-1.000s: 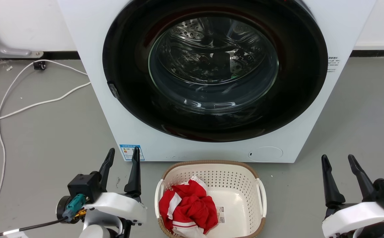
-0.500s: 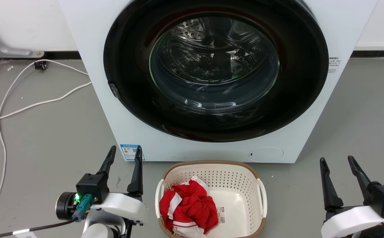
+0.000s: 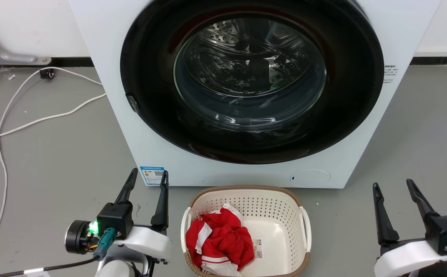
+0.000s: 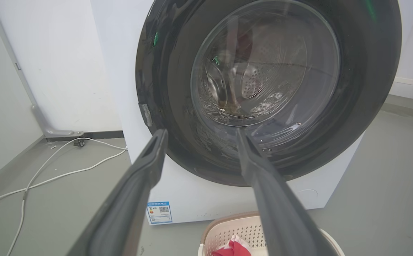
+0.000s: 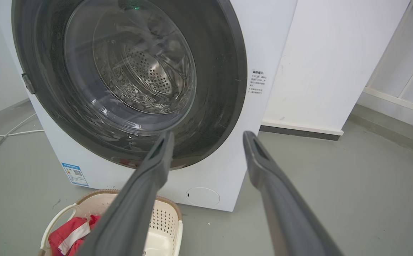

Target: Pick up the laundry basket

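The laundry basket (image 3: 277, 215) is cream-white and perforated with a brown rim and white side handles. It sits on the floor just in front of the washing machine, with a red and white garment (image 3: 219, 240) in its left half. My left gripper (image 3: 149, 177) hovers open to the left of the basket, fingers pointing toward the machine. My right gripper (image 3: 394, 184) stands open well to the right of it. The basket's far rim (image 4: 227, 220) peeks in at the bottom of the left wrist view, and the basket (image 5: 163, 220) lies low left in the right wrist view.
The white washing machine (image 3: 104, 77) with its shut round dark door (image 3: 250, 77) stands close behind the basket. White cables (image 3: 34, 115) run over the grey floor at the left. A white wall panel (image 5: 327, 64) stands right of the machine.
My left gripper has turned a little in place. The right gripper has barely shifted. The basket stays put.
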